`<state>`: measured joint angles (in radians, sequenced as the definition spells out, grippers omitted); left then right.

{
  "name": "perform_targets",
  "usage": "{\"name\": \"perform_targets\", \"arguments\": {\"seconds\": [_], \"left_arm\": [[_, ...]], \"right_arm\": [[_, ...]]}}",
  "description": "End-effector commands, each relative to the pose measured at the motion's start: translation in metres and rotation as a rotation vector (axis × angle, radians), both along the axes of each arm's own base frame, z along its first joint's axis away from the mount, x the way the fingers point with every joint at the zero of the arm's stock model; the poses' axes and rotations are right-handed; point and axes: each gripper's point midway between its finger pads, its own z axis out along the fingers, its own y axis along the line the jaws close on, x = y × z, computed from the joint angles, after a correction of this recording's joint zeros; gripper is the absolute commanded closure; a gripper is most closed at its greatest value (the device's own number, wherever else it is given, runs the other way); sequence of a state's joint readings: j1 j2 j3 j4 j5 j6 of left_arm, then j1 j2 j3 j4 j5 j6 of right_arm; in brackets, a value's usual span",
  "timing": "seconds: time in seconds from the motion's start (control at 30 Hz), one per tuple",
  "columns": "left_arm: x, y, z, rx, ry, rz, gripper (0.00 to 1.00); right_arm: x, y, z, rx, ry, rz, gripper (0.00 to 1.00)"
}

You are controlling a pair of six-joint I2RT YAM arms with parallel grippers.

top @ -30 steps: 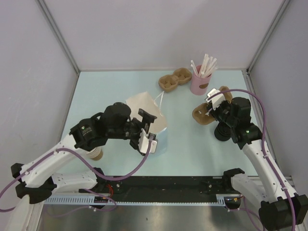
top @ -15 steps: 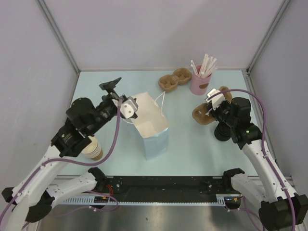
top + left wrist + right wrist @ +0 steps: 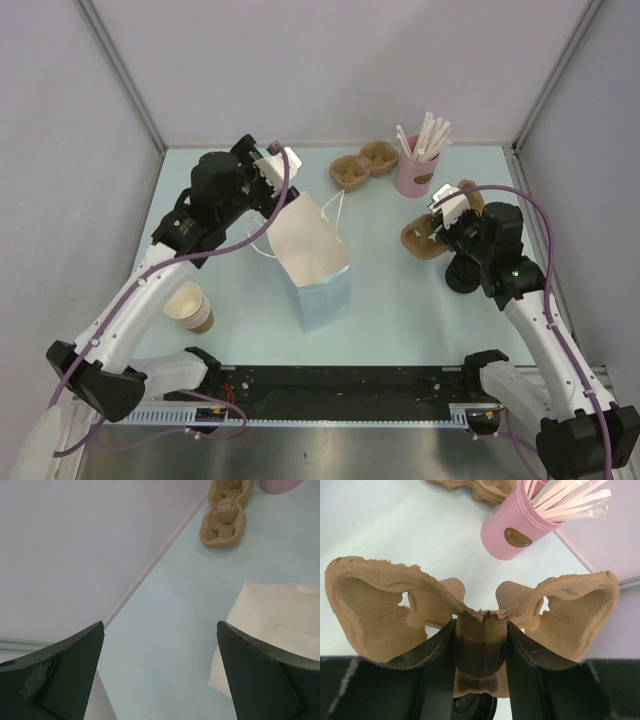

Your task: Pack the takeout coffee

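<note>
The right claw (image 3: 480, 650) is clamped on the middle ridge of a brown cup carrier (image 3: 380, 605). One finger is on each side of the ridge, and the two pockets of the carrier spread out to the left and right of the claw. The takeout coffee (image 3: 471, 709) is directly under this claw. Only a piece of its black lid shows between the fingers, because the carrier covers the rest. In front of the claw stands a pink cup (image 3: 512, 532) with white straws, and beyond it lies a second carrier (image 3: 480, 490).

The left claw (image 3: 160, 627) is wide apart and holds nothing, above the table (image 3: 165, 580). The paper bag (image 3: 275, 615) is below it to the right, and it stands upright between the two claws. A stack of tan cups (image 3: 190, 307) is well behind the left claw.
</note>
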<state>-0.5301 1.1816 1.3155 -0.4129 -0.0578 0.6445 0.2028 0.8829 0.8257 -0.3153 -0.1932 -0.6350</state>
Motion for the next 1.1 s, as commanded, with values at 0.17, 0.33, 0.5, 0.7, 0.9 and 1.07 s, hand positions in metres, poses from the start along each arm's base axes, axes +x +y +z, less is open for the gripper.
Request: {"name": "perform_targets", "arguments": {"seconds": [0.17,0.33,0.5,0.7,0.9,1.07], "left_arm": [[-0.038,0.048,0.111,-0.320,-0.047,0.233,0.00],[-0.064,0.057,0.087,-0.387,-0.018,0.239,0.12],[-0.093,0.042,0.046,-0.416,0.157,0.147,0.21],[-0.119,0.027,0.030,-0.437,0.245,0.030,0.16],[-0.134,0.013,0.016,-0.475,0.333,-0.058,0.17],[-0.127,0.018,0.001,-0.478,0.345,-0.014,0.29]], "right_arm": [[0.003,0.003,0.013,0.029,-0.048,0.010,0.57],[0.002,0.004,0.014,0.029,-0.052,0.011,0.57],[0.003,0.005,0.013,0.030,-0.045,0.014,0.57],[0.003,0.004,0.012,0.027,-0.043,0.011,0.57],[0.004,0.004,0.012,0.028,-0.044,0.006,0.57],[0.004,0.004,0.011,0.027,-0.040,0.008,0.57]]}}
